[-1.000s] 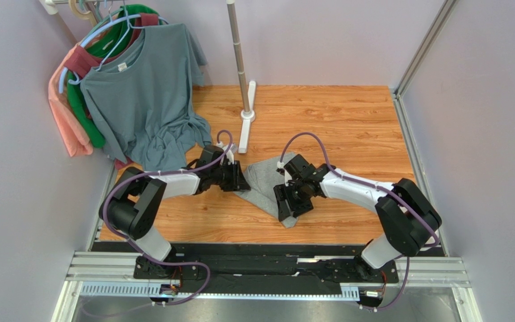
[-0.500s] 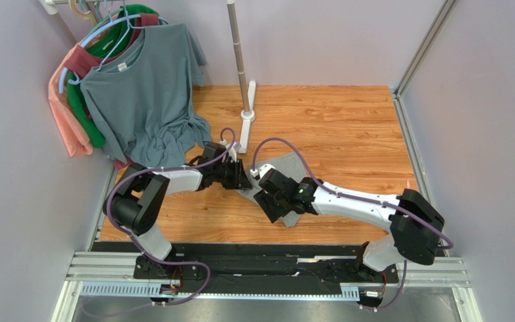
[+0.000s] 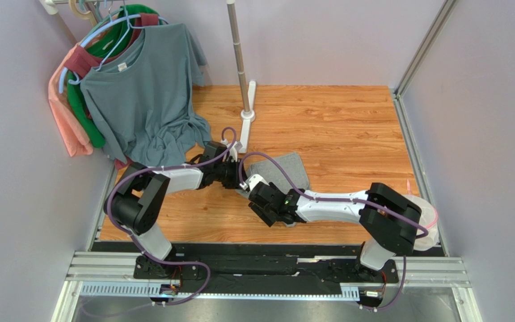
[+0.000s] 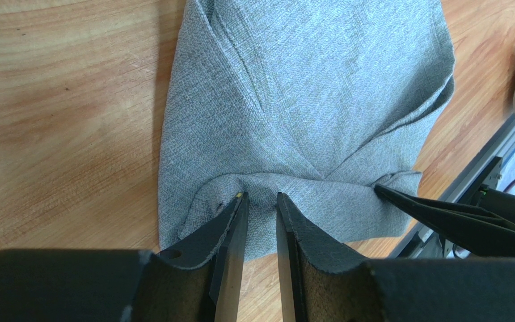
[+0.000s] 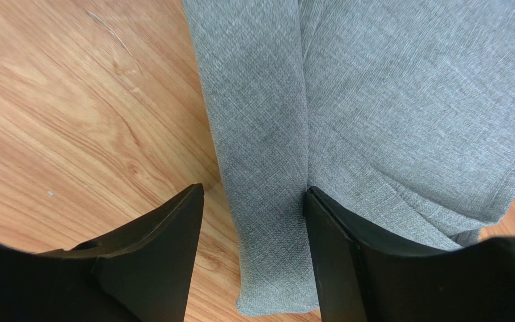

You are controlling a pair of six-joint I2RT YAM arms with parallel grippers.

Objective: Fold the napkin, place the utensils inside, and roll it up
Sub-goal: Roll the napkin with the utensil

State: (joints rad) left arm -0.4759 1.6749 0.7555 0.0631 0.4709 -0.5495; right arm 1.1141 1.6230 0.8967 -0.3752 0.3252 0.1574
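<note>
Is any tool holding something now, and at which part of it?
The left tool pinches the plain grey cloth napkin at a puckered edge. The right tool is open, holding nothing.

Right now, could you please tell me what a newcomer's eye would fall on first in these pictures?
The grey napkin lies folded and rumpled in the middle of the wooden table. The left tool pinches its puckered edge, while the right tool stands open astride a folded strip. At the far left hangs a blue-grey T-shirt.
</note>
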